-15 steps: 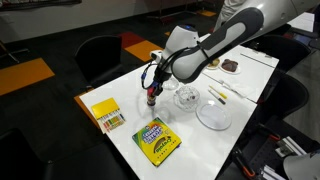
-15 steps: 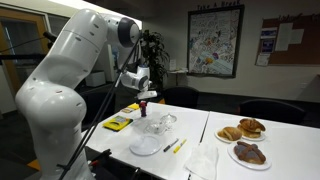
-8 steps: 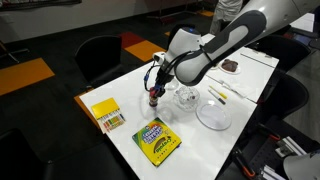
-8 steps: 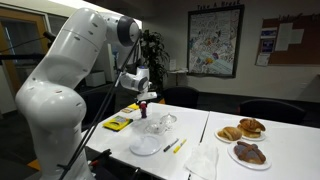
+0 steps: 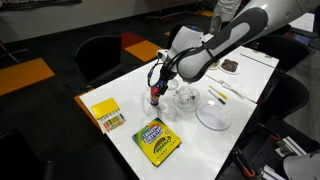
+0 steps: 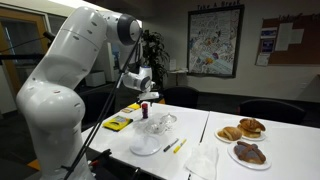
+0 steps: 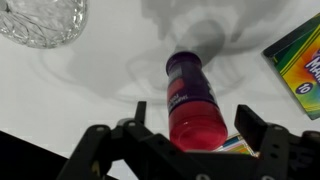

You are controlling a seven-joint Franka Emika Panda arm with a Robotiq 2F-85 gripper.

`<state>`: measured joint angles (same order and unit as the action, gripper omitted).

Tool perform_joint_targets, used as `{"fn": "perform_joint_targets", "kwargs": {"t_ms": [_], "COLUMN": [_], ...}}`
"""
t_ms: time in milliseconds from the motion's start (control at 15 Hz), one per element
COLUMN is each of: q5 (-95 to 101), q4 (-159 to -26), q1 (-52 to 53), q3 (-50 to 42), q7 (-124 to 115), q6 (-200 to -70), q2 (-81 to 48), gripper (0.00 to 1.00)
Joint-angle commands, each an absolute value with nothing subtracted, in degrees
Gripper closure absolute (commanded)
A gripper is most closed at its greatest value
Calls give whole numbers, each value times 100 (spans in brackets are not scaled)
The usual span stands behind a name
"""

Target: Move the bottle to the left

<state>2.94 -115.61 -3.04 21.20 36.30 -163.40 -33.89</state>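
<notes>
The bottle, slim with a red top and dark purple body, stands upright on the white table. It shows in both exterior views, left of the clear glass bowl. My gripper is straight above it, open, with one finger on each side of the red top and a small gap on both sides. In an exterior view the gripper hides the bottle's upper part.
A green-and-yellow crayon box and a flat yellow box lie near the front of the table. A clear round lid lies by the bowl. Two plates of pastries sit at the far end. Chairs ring the table.
The jaws have parted from the bottle's red top; before they were shut on it. The bottle stands in the same spot and the arm has barely moved.
</notes>
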Motion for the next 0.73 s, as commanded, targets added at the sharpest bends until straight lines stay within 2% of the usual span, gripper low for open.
{"fn": "perform_joint_targets", "kwargs": {"t_ms": [0, 333, 667], "q5": [224, 208, 267], "q4": [-11772, -11674, -11610], "q1": [-382, -206, 28], "q3": [2121, 1887, 1553], "q7": [3438, 3152, 2916], "q6": [-15821, -14375, -13554], "q2": [-2902, -2240, -1681], "gripper": [0, 0, 0]}}
